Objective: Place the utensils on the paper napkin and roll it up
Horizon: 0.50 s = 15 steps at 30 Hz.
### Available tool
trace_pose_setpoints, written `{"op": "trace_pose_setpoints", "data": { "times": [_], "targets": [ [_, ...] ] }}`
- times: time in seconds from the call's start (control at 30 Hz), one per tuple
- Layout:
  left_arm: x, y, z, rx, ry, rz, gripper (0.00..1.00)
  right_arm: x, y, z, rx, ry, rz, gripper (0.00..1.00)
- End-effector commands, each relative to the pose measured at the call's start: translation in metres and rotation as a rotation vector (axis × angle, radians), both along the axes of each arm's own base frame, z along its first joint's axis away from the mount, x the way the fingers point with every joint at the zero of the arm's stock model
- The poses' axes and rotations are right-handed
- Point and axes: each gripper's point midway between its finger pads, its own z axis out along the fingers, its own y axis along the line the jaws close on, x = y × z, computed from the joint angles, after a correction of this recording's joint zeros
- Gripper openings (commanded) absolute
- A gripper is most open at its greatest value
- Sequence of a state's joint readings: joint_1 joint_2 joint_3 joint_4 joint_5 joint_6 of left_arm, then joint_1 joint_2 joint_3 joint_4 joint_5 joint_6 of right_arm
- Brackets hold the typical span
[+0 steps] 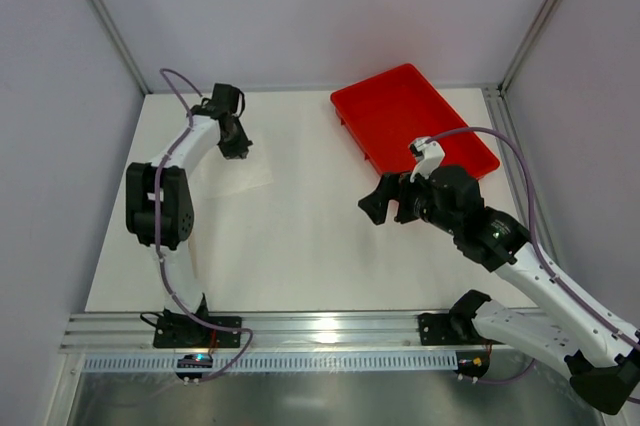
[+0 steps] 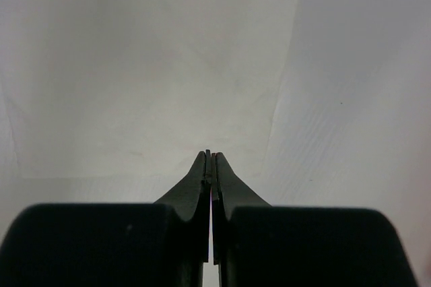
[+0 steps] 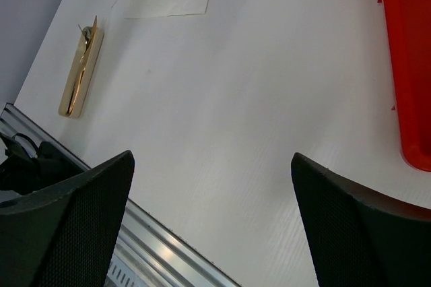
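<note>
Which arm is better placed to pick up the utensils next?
Left, probably: the utensils lie on its side of the table, though the right end effector is open with the utensils in its wrist view, while the left end effector is shut over the paper napkin.

Wht napkin point(image 1: 238, 172), red tray point(image 1: 400, 111), gold utensils point(image 3: 81, 68)

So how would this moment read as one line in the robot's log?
left gripper: shut over thin white paper napkin | right gripper: open, empty | gold-handled utensils: on white table, off napkin
</note>
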State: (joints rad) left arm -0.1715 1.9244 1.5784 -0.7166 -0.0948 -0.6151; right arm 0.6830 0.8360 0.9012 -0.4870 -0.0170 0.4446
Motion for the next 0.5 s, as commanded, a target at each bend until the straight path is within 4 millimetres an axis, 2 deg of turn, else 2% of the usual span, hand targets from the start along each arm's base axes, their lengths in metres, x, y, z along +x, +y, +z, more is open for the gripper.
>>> {"op": "trace_pose_setpoints", "data": {
  "times": [0.0, 0.03, 0.13, 0.47],
  "targets": [
    [0.016, -0.001, 0.012, 0.004, -0.029, -0.019, 0.00, 0.001, 0.003, 0.013, 0.020, -0.060, 0.029, 0.98],
    [0.017, -0.003, -0.001, 0.001, -0.004, -0.028, 0.00, 0.002, 0.003, 0.013, 0.016, -0.063, 0.031, 0.98],
    [0.015, -0.006, -0.021, -0.010, 0.042, -0.038, 0.00, 0.002, 0.003, 0.013, 0.007, -0.069, 0.035, 0.98],
    [0.001, -0.021, -0.053, -0.040, 0.096, -0.097, 0.00, 0.006, 0.000, 0.008, -0.010, -0.070, 0.013, 0.98]
  ]
}}
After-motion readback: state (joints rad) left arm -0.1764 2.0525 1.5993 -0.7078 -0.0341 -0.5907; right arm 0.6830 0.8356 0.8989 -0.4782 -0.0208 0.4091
